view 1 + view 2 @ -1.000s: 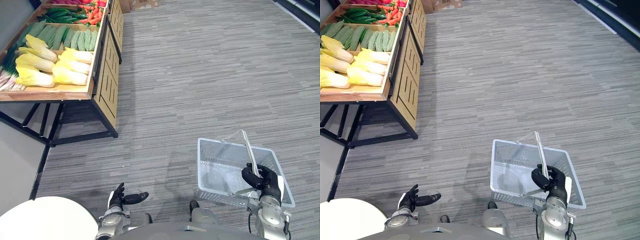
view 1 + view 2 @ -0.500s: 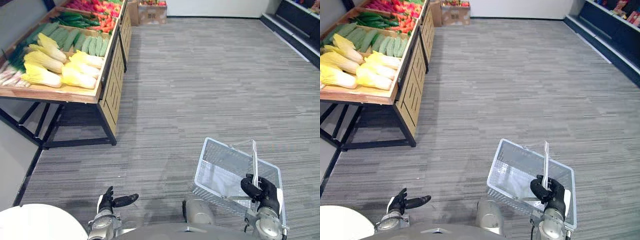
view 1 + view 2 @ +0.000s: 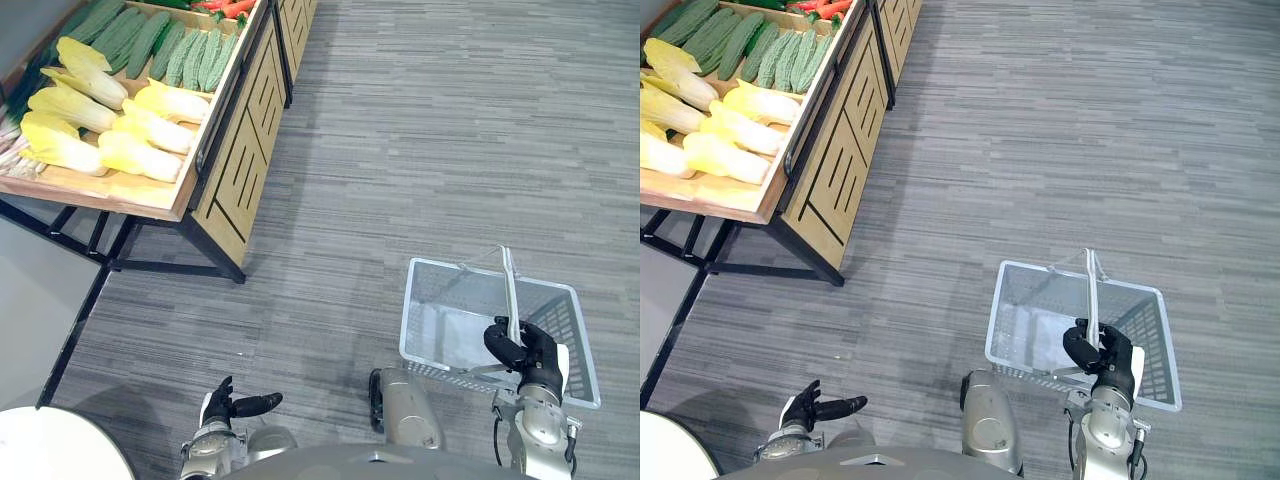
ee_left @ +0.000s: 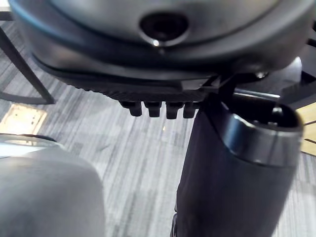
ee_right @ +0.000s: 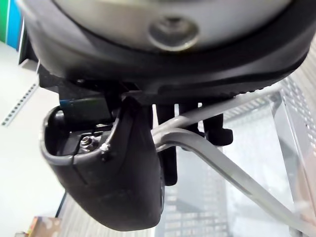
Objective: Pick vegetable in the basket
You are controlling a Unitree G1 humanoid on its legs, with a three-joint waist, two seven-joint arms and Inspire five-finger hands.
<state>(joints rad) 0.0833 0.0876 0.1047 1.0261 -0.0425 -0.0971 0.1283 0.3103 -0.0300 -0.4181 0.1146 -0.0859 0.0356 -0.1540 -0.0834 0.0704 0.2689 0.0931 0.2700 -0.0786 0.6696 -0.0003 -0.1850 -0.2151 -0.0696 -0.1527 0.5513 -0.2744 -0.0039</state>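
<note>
What has changed over the last second is mostly our own viewpoint: the whole scene has swung and tilted, so we read it as the head camera moving rather than anything on the floor being shifted. The wooden surface (image 3: pixel 240 170) sits at the upper left, carrying pale yellow cabbages (image 3: pixel 110 120) in front and green gourds (image 3: pixel 165 50) behind them. The hands themselves have kept their poses. Our right robot hand (image 3: pixel 525 350) is still curled round the grey handle (image 3: pixel 511 290) of the wire basket (image 3: pixel 428 310), and the right wrist view shows the fingers (image 5: pixel 212 121) hooked over that bar. The basket hangs at our right side, well apart from the produce, and we see nothing inside it. Our left robot hand (image 3: pixel 225 406) is held low in front of us with its fingers stretched out and nothing in it. We judge, then, that the task is still in its approach stage: no vegetable has been taken. The free left hand must first come within reach of the cabbages or gourds before a pick can begin.
</note>
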